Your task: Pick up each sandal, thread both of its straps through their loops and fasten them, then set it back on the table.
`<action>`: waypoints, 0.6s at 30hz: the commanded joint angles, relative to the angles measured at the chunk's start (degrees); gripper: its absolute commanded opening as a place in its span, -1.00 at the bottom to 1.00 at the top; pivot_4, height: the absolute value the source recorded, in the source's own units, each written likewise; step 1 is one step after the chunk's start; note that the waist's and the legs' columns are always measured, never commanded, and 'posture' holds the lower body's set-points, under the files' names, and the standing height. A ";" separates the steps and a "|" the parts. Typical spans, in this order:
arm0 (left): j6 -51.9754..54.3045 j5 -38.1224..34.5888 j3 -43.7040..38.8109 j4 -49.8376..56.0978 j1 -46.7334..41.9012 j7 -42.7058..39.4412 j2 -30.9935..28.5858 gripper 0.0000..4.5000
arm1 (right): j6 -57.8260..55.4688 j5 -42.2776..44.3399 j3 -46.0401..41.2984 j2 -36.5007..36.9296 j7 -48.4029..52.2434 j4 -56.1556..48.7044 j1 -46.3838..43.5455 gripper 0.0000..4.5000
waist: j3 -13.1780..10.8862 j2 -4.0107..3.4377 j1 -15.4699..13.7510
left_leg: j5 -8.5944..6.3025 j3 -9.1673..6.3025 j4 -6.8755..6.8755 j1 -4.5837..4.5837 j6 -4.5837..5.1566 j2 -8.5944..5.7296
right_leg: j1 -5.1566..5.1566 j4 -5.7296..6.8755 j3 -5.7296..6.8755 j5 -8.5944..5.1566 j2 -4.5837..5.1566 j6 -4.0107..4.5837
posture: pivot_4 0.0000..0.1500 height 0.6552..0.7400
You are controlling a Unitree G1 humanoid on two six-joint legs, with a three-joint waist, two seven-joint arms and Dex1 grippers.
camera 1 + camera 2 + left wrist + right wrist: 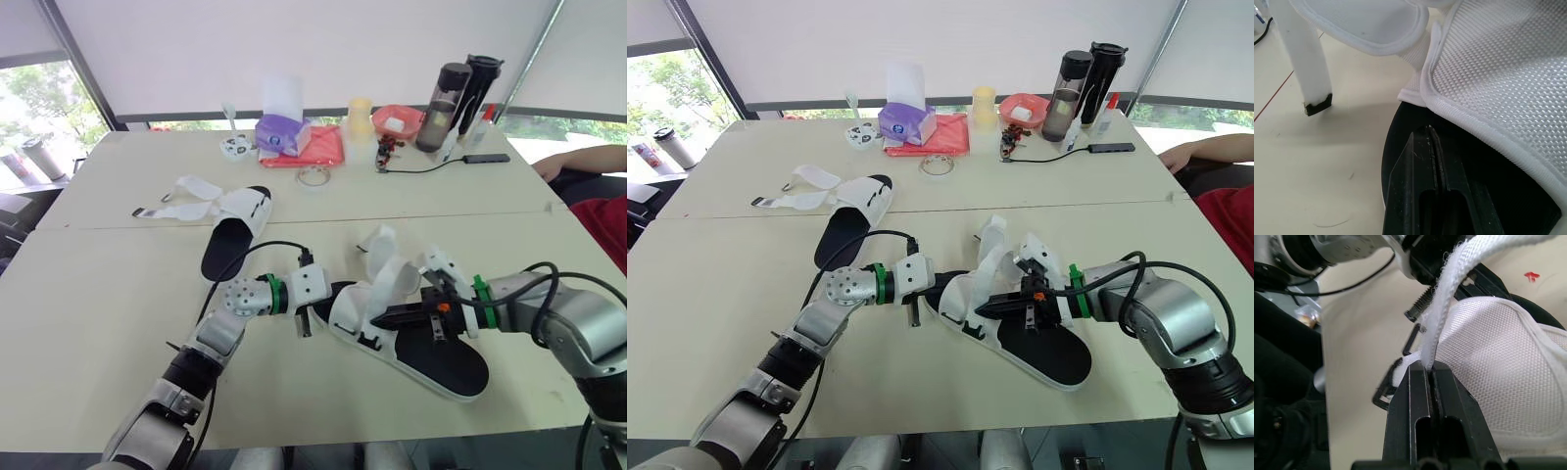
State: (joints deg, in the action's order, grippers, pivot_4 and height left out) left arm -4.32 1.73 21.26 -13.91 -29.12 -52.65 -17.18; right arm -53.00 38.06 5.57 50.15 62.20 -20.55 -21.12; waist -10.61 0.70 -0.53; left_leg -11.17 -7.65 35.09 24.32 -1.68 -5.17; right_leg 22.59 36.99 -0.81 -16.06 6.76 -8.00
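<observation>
The near sandal [436, 360], black-soled with a white mesh upper [364, 311], lies on the table [98, 323] between my two grippers. My right gripper [1430, 368] is shut on one of its white straps [1442, 308], which rises from between the fingers; black buckle loops [1410, 340] sit just beyond the tips. My left gripper [1432, 132] is shut, with its tips lying against the end of the black sole [1400, 122]. A loose strap with a black tip [1308, 73] hangs beside it. The second sandal [235, 230] lies farther back on the left, its straps [181, 201] spread open.
At the table's far side stand a purple tissue box [282, 132], a red cloth [315, 149], a yellow cup [360, 116], a pink bowl [397, 119], two dark bottles [451, 93] and a cable with a hub [485, 158]. A person's arm [583, 157] rests at the right edge.
</observation>
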 commanded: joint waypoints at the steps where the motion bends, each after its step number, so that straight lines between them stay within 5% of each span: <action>1: 1.32 0.85 1.23 -1.16 1.58 -0.45 -0.27 -1.00 | 0.26 -0.29 2.29 -0.69 0.51 -1.39 -0.04 -0.99 | 0.00 0.00 -0.01 | 0.00 0.00 0.00 0.00 0.00 0.00 | 0.00 0.00 0.00 0.00 0.00 0.00 | 1.00 1.00; 11: 1.44 0.92 1.21 -1.18 1.82 -0.16 -0.11 -1.00 | -6.07 9.43 -7.14 -5.37 -3.22 -0.95 1.06 -0.99 | 0.00 0.00 -0.06 | 0.00 -0.01 0.00 -0.01 0.00 0.00 | -0.01 0.01 0.00 0.00 -0.01 0.00 | 1.00 1.00; 14: 1.44 0.97 1.29 -1.33 1.87 -0.07 0.03 -1.00 | -7.38 11.17 -8.91 -5.12 -3.89 -2.08 2.77 -0.58 | 0.00 0.01 -0.20 | 0.00 -0.02 0.02 0.01 0.00 -0.01 | -0.01 0.01 0.00 0.00 0.00 0.01 | 1.00 1.00; 18: 1.45 1.00 1.29 -1.42 1.87 -0.05 0.02 -1.00 | -8.60 12.97 -10.77 -5.17 -6.50 -3.92 4.47 0.36 | 0.00 0.01 -0.17 | 0.00 -0.02 0.03 0.01 0.00 -0.03 | -0.02 0.00 0.00 0.00 0.01 0.01 | 1.00 1.00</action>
State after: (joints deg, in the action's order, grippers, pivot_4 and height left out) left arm -4.05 1.74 21.26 -13.90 -28.86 -52.19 -16.68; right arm -61.17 49.09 -3.06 44.72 56.66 -22.15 -16.60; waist -10.61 0.70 -0.71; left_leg -11.17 -7.67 35.12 24.33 -1.68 -5.19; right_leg 22.57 37.00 -0.82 -16.06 6.77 -7.99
